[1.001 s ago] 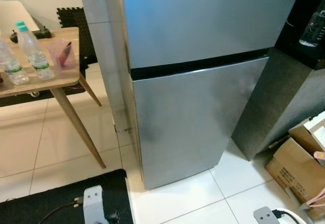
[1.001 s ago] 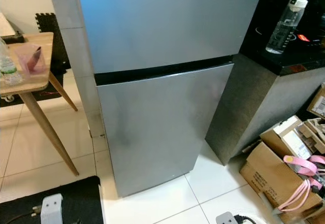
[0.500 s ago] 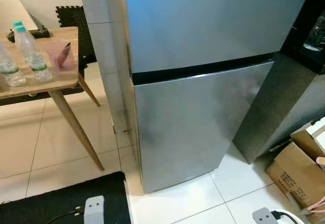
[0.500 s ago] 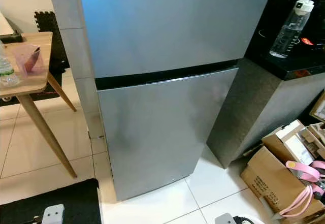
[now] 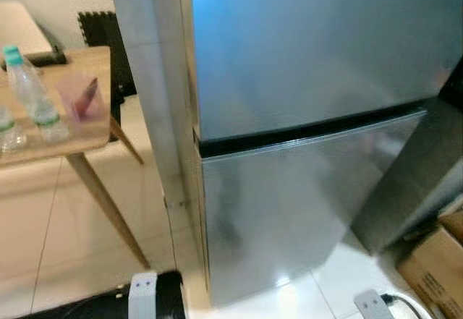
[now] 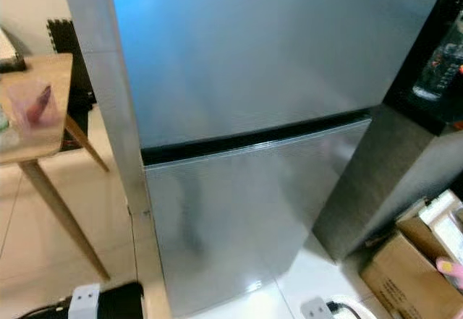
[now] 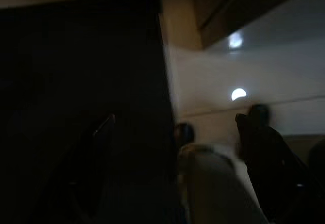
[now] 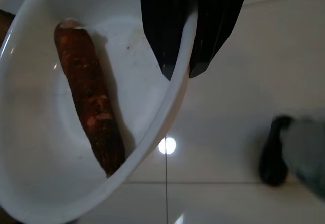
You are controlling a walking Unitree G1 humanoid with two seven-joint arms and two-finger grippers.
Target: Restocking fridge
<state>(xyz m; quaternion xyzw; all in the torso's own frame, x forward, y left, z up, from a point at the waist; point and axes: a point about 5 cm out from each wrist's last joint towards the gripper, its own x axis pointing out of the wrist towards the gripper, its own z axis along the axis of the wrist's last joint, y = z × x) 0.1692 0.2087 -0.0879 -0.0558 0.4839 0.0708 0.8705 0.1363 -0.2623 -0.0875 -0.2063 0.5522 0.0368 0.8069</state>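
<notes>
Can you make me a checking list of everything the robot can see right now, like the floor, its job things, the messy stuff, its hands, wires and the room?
Surface: pale tiled floor.
Job's things: grey fridge, both doors shut; white bowl holding a brown root vegetable.
Clutter: water bottles and pink cup on wooden table; cardboard boxes.
Grippers: right gripper pinches the bowl's rim; left wrist view too dark.
Cables: cord at white plug.
Surroundings: dark counter beside fridge.

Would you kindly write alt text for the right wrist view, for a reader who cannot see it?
The right gripper pinches the rim of a white bowl between its two black fingers. A long reddish-brown root vegetable lies inside the bowl, and a glossy white tiled floor lies beyond it.
</notes>
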